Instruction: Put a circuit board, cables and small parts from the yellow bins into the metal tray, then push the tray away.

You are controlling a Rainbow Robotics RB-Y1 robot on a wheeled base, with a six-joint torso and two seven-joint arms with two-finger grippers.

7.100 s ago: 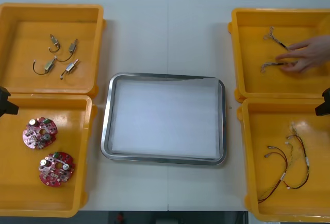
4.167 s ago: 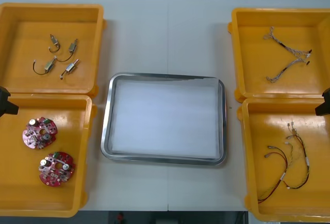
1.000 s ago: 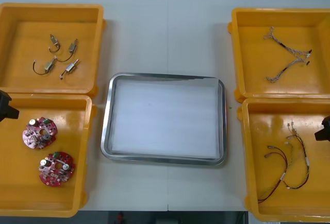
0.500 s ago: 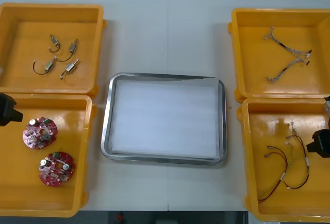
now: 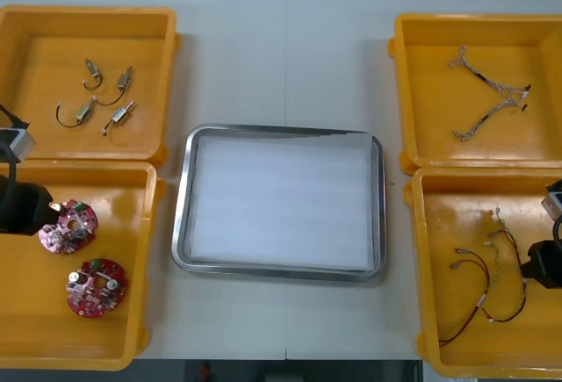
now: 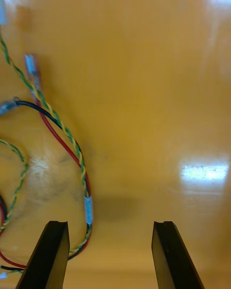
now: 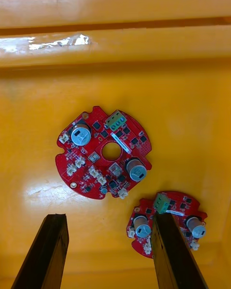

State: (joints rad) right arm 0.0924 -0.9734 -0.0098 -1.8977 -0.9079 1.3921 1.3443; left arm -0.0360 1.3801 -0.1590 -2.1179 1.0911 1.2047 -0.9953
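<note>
Two round red circuit boards lie in the near left yellow bin. My left gripper hovers at that bin's left side, beside the farther board. In the left wrist view it is open, with one board ahead of the fingers and the other board by one finger. My right gripper hangs over the near right bin, just right of the red and yellow cables. It is open above bare bin floor, the cables lying near one finger.
The metal tray, white inside, sits at the table's middle between the bins. The far left bin holds several small metal parts. The far right bin holds two twisted cables.
Both arms have come in from the table's sides. The left gripper moved right, close to the farther board. The right gripper moved toward the near edge, beside the red and yellow cables.
</note>
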